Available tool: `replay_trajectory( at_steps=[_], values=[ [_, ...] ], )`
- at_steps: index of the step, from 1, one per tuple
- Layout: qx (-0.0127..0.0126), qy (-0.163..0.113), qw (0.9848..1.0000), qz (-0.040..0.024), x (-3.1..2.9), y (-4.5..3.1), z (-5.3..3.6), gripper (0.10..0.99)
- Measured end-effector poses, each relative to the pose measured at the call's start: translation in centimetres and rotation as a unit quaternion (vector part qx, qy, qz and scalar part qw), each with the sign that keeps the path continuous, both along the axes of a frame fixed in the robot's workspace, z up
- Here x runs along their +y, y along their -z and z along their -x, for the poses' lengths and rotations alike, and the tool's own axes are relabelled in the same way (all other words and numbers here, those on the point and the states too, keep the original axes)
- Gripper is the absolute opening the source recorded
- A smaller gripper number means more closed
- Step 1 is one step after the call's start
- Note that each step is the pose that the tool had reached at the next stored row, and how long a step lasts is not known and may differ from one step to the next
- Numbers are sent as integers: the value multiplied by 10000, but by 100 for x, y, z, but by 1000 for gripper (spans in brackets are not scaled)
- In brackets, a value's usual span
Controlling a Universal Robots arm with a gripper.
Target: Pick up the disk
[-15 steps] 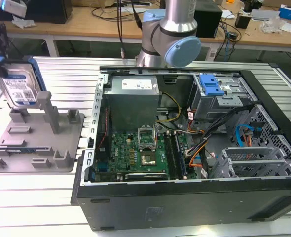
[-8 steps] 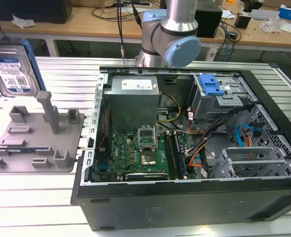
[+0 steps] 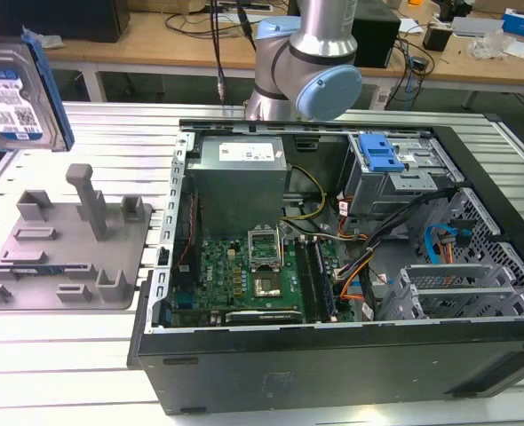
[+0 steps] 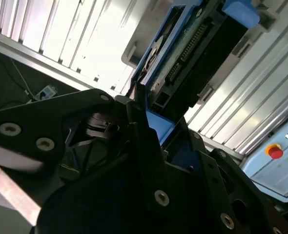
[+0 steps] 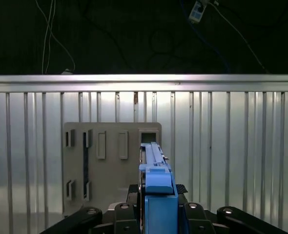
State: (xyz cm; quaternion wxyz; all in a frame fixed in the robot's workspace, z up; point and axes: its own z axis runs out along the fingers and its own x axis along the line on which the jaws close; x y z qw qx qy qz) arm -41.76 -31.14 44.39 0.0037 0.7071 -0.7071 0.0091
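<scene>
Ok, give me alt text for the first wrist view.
The disk, edge-on with its blue side rail facing the camera, sits gripped in the black tool. Beyond it lies the grey fixture tray on the ribbed metal table.

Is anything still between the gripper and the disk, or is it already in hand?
Nothing visible stands between them. In both wrist views the gripper is shut on the disk by its blue side rails. The exterior view shows the disk lifted on edge, apart from the grey fixture tray below it.
</scene>
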Motion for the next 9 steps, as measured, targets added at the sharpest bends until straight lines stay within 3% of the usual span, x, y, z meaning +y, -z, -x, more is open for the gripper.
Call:
replay_trajectory(
  at_steps=[5,6,8,9],
  values=[
    [0,0,10000,-1,0,-257,0,369],
    [0,0,10000,-4,0,-337,0,369],
    [1,0,10000,-8,0,-423,0,369],
    [0,-1,10000,-9,0,-428,0,369]
  ],
)
